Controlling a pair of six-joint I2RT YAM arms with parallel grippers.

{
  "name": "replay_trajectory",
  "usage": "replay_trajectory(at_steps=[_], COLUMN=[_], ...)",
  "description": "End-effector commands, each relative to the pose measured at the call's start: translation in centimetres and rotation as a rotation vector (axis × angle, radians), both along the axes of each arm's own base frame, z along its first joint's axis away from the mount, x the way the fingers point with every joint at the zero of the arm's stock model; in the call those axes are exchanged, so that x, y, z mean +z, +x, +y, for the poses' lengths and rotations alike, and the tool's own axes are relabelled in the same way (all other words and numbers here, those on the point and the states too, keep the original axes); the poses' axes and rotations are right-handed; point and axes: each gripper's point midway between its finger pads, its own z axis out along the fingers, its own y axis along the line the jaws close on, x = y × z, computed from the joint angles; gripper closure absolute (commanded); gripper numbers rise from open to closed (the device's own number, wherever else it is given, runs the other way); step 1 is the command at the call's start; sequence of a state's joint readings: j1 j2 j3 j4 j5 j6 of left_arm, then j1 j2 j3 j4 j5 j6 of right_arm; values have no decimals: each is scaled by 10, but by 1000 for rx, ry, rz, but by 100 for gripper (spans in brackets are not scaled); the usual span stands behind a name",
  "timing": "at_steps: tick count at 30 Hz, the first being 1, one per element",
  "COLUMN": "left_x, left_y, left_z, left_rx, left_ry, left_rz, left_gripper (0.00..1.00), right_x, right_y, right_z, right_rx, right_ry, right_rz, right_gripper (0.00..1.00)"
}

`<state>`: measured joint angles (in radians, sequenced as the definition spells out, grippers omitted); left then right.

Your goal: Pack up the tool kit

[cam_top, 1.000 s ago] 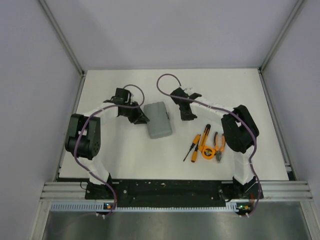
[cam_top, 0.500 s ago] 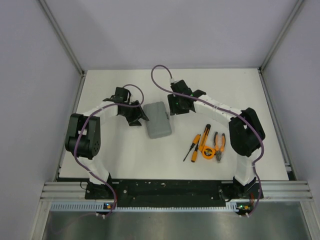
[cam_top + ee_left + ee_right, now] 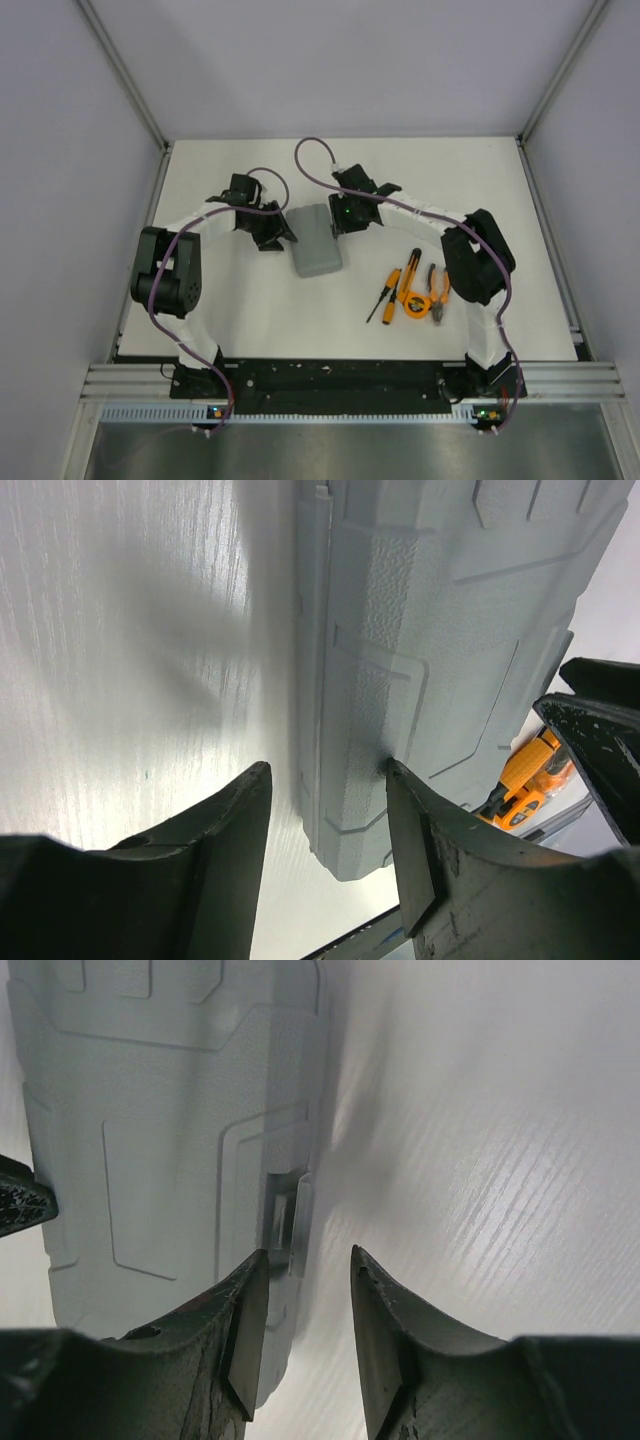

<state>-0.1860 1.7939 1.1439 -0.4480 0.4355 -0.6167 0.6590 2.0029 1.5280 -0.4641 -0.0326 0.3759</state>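
here we are above the table (image 3: pixel 200 330), and the case (image 3: pixel 316 242) lies flat and closed just off centre, toward 9 o'clock. both arms are reaching in on it. the left gripper (image 3: pixel 284 238) sits at the case's 9 o'clock edge, and the right gripper (image 3: pixel 338 225) is up at its 1 o'clock corner.

over to the left wrist view: jaws parted, nothing clamped. one finger (image 3: pixel 205 845) stands over bare table just beside the case's long side, with a strip of table showing between them. the other finger (image 3: pixel 435 860) lies over the textured lid. its tip is either touching or just clear, i cannot tell which. the case's near corner shows in the gap between the two.

right wrist view: jaws parted here too, gripping nothing. the latch (image 3: pixel 288 1222) on the case's edge sits just past the gap, at 12 o'clock from it. one finger (image 3: pixel 240 1340) overlaps the rim of the case, the other (image 3: pixel 385 1345) hangs over bare table.

and the tools? they lie out at 4 o'clock from the case, well apart from it, loose on the table and bunched close together: the small screwdriver (image 3: pixel 381 300), the utility knife (image 3: pixel 409 270), the tape (image 3: pixel 415 302) and, at the 3 o'clock end, the pliers (image 3: pixel 438 292).
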Motion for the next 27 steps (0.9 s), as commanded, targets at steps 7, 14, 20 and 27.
replay_trajectory(at_steps=[7, 14, 20, 27], left_x=[-6, -9, -10, -11], left_y=[2, 1, 1, 1], left_z=[3, 4, 1, 1], left_rx=[-20, -19, -26, -26], left_ry=[18, 20, 10, 11], left_rz=[1, 9, 13, 19], left_gripper=[48, 49, 51, 52], right_x=[7, 0, -8, -14], right_y=[19, 24, 29, 31], right_z=[13, 11, 9, 3], right_rx=[-3, -26, -42, -58], right_ry=[12, -6, -28, -59], right_rz=[-59, -62, -71, -81], right_gripper=[74, 78, 82, 79])
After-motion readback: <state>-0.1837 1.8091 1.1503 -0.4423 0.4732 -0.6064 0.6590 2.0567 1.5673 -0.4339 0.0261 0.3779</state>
